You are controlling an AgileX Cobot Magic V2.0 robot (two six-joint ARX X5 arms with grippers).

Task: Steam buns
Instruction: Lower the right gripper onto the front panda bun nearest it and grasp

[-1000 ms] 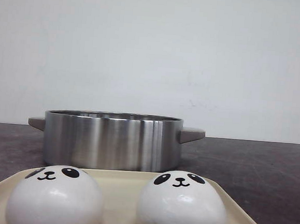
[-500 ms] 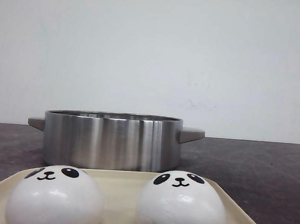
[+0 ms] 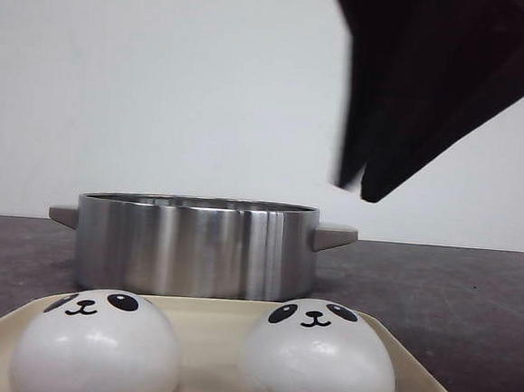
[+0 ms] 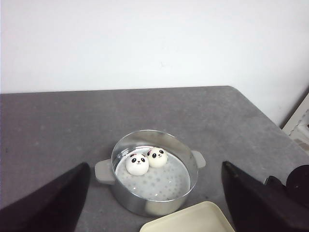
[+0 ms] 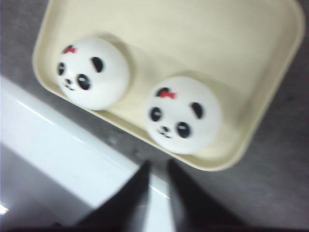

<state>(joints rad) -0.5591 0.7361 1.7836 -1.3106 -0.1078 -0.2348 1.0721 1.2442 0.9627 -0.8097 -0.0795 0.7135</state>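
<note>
Two panda buns (image 4: pixel 144 161) sit inside your steamer pot (image 3: pixel 194 245) on its perforated plate, two more (image 5: pixel 137 94) wait on the cream tray (image 3: pixel 220 324) just in front of the pot. Your right gripper (image 5: pixel 158 186) hangs above the tray, jaws nearly together and empty, probably lining up the next pick. Your left gripper (image 4: pixel 154 203) holds wide apart, well back from the pot.

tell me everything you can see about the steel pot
The steel pot is round, shallow, brushed and shiny, with straight walls and two short grey side handles. It stands upright and lidless on the dark grey table, just behind the cream tray. The left wrist view shows a perforated steamer plate inside, with two panda buns sitting on it side by side. No gripper touches the pot.
</note>
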